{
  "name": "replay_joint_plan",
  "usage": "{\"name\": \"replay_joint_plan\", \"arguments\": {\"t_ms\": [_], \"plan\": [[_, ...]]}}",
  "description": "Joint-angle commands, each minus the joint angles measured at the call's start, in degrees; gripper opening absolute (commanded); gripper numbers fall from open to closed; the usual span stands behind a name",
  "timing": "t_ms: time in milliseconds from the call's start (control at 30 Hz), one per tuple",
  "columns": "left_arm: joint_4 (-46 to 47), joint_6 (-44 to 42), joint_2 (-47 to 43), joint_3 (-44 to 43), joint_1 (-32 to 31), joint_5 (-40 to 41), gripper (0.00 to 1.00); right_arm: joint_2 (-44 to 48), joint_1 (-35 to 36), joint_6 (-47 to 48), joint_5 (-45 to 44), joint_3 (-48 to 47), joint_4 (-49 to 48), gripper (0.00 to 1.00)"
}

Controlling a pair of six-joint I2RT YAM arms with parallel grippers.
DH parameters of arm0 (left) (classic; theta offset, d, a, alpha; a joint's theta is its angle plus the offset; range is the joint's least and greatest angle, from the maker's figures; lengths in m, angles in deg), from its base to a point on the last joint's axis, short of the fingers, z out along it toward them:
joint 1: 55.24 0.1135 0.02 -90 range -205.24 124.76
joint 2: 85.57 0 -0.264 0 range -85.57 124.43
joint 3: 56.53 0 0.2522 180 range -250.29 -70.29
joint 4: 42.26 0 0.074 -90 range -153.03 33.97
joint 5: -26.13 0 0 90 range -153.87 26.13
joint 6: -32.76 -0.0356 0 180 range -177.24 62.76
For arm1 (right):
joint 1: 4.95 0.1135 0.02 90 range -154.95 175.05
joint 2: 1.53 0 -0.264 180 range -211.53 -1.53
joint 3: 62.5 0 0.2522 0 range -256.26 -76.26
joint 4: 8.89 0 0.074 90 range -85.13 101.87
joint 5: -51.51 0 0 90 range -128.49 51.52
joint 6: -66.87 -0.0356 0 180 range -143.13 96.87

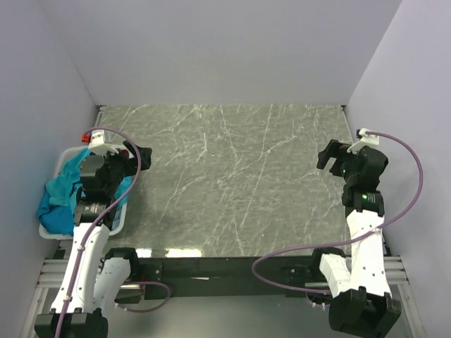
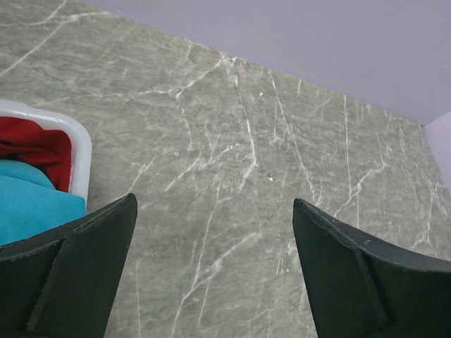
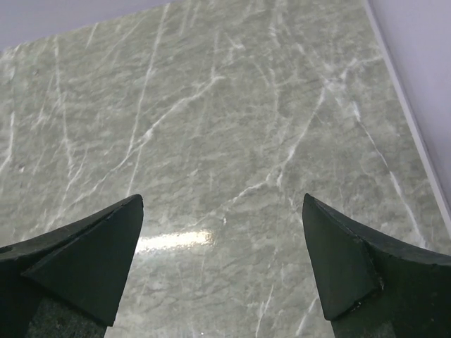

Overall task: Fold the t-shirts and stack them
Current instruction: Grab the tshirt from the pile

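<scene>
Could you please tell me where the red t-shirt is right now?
In the left wrist view, the red cloth t-shirt lies inside the white plastic basket at far left, just above the teal-blue cloth t-shirt.

To the right of the white basket (image 1: 51, 234), bare table (image 1: 232, 176) is shown all the way across to the right wall (image 1: 416, 84), and passage is offered over that whole stretch. On its other side the basket is set close against the left wall (image 1: 35, 105), so that side is shut off. Its inside is filled by heaped t-shirts (image 1: 60, 193), and its right half is overhung by the left arm. The left gripper (image 1: 137, 151) is held, jaws spread, just right of the basket. The right gripper (image 1: 330, 153), jaws spread, is held far right of the basket, near the wall.
</scene>
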Motion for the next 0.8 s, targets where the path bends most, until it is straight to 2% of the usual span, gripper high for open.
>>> {"name": "replay_joint_plan", "arguments": {"t_ms": [0,67,133,233,367,433,500,633,667,700,733,767], "plan": [[1.66,-0.91,-2.62,-0.93,0.33,1.32,0.97,0.62,0.04,3.52,6.33,-2.24,-1.67,1.0],[1.57,-0.38,-3.32,-0.49,0.24,2.29,0.97,-0.52,1.09,5.02,13.89,-3.73,-1.22,1.0],[1.13,0.75,-3.68,-0.57,0.15,3.87,0.98,-1.49,4.77,10.64,21.25,-4.97,-0.79,1.0],[-1.4,2.86,-3.94,-2.23,0.24,2.83,1.0,-4.3,12.42,15.93,20.69,-7.16,1.5,1.0],[-7.82,6.29,-3.5,-5.14,0.24,5.01,0.99,-7.73,13.14,20.22,26.91,-6.91,6.32,1.0],[-11.59,9.97,-3.68,-5.76,0.24,6.94,1.0,-7.12,13.14,23.92,28.76,-5.68,8.78,1.0],[-13.89,12.87,-4.12,-5.59,0.15,8.45,0.99,-4.75,12.96,22.45,29.3,-3.84,7.4,1.0],[-18.63,21.74,-4.65,-4.53,0.15,16.52,0.99,-1.76,12.17,22.35,30.09,-2.07,4.94,1.0],[-22.65,23.16,-4.04,-4.88,0.24,18.88,0.98,-1.41,11.91,22.09,29.74,-1.9,4.76,1.0],[-25.73,25.17,-3.42,-6.27,0.15,24.74,0.95,-1.49,11.91,21.74,29.21,-1.81,4.58,1.0],[-29.16,31.72,-2.81,-7.07,0.15,29.06,0.93,-1.58,11.91,21.65,29.12,-1.89,4.58,1.0],[-33.63,34.4,-1.06,-8.04,0.15,31.97,0.9,-2.19,11.91,21.47,29.12,-2.07,4.66,1.0]]}}
